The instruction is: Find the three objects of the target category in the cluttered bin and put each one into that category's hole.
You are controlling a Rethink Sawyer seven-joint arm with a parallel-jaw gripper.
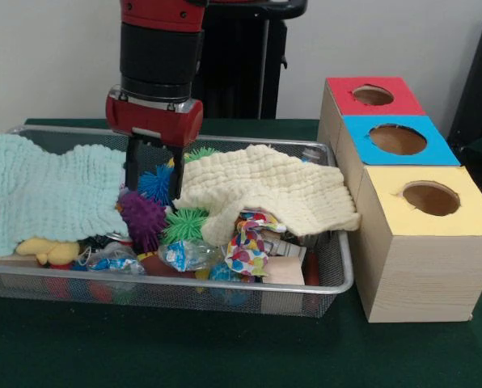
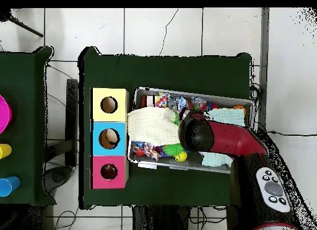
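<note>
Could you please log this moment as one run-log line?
gripper: open, held above wire bin | between cloths, above spiky balls | yellow plush: untouched

My bench (image 1: 225,356) wears a dark green cloth. Behind me stands a plain pale wall (image 1: 47,56), and something dark sits at the frame's right edge (image 1: 479,81). From above, the floor (image 2: 186,29) is pale tile with dark joints and thin cracks. A second green-covered table (image 2: 21,116) stands beside mine, with a pink thing (image 2: 3,113), a yellow thing (image 2: 4,151) and a blue thing (image 2: 7,186) at its edge.
</note>
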